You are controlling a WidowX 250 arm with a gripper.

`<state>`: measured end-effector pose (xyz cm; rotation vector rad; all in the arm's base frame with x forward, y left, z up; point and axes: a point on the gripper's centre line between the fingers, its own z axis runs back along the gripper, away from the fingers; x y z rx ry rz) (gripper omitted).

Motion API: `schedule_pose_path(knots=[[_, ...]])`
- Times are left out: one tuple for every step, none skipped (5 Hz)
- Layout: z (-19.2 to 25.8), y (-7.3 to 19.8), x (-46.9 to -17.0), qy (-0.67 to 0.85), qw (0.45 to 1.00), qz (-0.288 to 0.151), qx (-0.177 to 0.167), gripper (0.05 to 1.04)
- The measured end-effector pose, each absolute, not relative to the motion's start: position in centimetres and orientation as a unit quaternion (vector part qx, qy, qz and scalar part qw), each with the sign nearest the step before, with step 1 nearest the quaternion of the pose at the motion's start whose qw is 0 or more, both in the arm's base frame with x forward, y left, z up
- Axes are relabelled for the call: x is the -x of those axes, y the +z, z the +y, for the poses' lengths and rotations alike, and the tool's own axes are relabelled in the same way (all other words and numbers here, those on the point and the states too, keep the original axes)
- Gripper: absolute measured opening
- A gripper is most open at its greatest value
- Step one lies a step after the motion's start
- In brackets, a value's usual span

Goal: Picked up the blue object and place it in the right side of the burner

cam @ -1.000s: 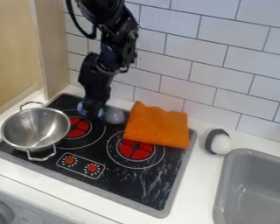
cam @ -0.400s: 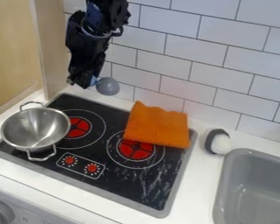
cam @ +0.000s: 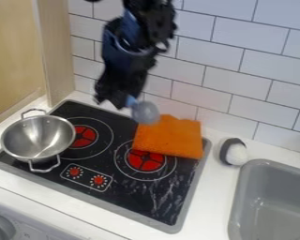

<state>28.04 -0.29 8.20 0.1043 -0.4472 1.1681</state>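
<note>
White tiles (cam: 252, 61) back a white table (cam: 209, 201) with a black cooktop (cam: 137, 201) and grey sink (cam: 237, 213). The claw (cam: 122, 102), raised above the cooktop's rear edge, grips the blue object (cam: 145, 112), whose rounded grey-blue end overlaps the orange cloth's (cam: 168, 137) upper-left corner in view. The cloth partly covers the right burner (cam: 146, 161); a metal pot (cam: 38, 138) sits at left.

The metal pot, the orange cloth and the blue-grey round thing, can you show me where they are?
Metal pot (cam: 21, 137): camera view, on its inner wall.
Orange cloth (cam: 171, 139): camera view, on its middle.
Blue-grey round thing (cam: 146, 112): camera view, on its rounded front.
</note>
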Motion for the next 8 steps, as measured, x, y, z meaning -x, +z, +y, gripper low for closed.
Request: schedule_pose_path(knots=[[-3.8, 8.1, -27.7, 0.474, 0.854, -0.210, -0.038, 0.297], [-6.8, 7.2, -27.3, 0.412, 0.887, -0.206, -0.035, 0.297], [-8.9, 6.1, -27.0, 0.350, 0.913, -0.204, -0.044, 0.297], [-10.7, 5.1, -26.5, 0.305, 0.929, -0.204, -0.050, 0.297], [-11.0, 3.6, -26.2, 0.289, 0.937, -0.187, -0.059, 0.297], [-11.1, 2.1, -26.4, 0.273, 0.942, -0.182, -0.070, 0.297], [-11.8, 1.1, -26.8, 0.260, 0.948, -0.174, -0.066, 0.297], [-12.4, 0.4, -27.4, 0.249, 0.952, -0.169, -0.063, 0.297]])
